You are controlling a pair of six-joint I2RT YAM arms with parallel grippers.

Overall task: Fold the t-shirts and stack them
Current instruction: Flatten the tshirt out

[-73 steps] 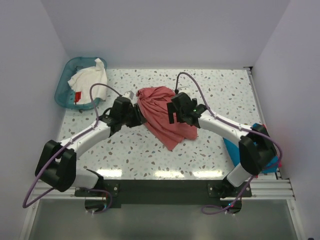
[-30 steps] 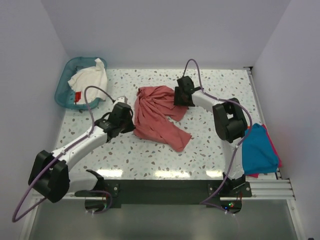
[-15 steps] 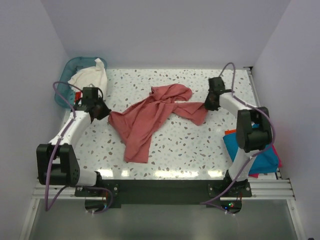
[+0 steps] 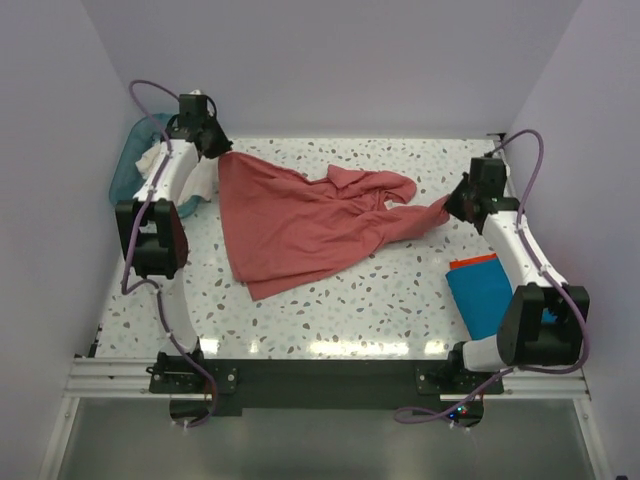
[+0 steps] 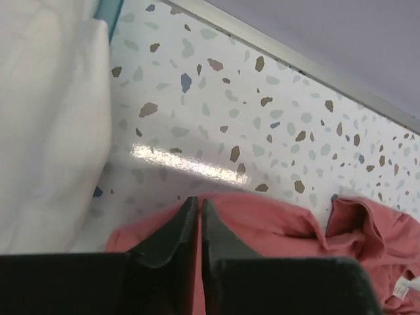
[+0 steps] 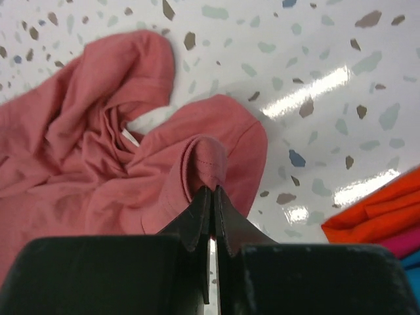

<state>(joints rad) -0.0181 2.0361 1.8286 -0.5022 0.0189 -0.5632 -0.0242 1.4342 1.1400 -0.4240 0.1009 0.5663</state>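
The salmon-red t-shirt [image 4: 300, 220] lies stretched across the middle of the table, its body flat on the left and its collar and sleeves bunched toward the right. My left gripper [image 4: 218, 150] is at the back left corner. Its jaws are pressed almost together on the shirt's corner [image 5: 282, 223], with pink cloth in the slit [image 5: 199, 200]. My right gripper [image 4: 450, 207] is shut on a folded hem of the same shirt [image 6: 85, 151], pinched at the tips [image 6: 212, 190]. A white t-shirt [image 4: 152, 160] sits in the basket. Folded teal-blue [image 4: 480, 295] and orange-red [image 4: 475, 263] t-shirts lie at the right.
The teal plastic basket [image 4: 125, 175] stands at the back left, right beside my left gripper. Its rim [image 5: 108, 10] and the white cloth [image 5: 46, 118] fill the left of the left wrist view. The folded orange-red edge [image 6: 374, 213] lies close to my right gripper.
Both arms have swung outward, the left to the back left corner by the basket and the right toward the right edge. The salmon-red shirt has been drawn from a heap into a wide spread.
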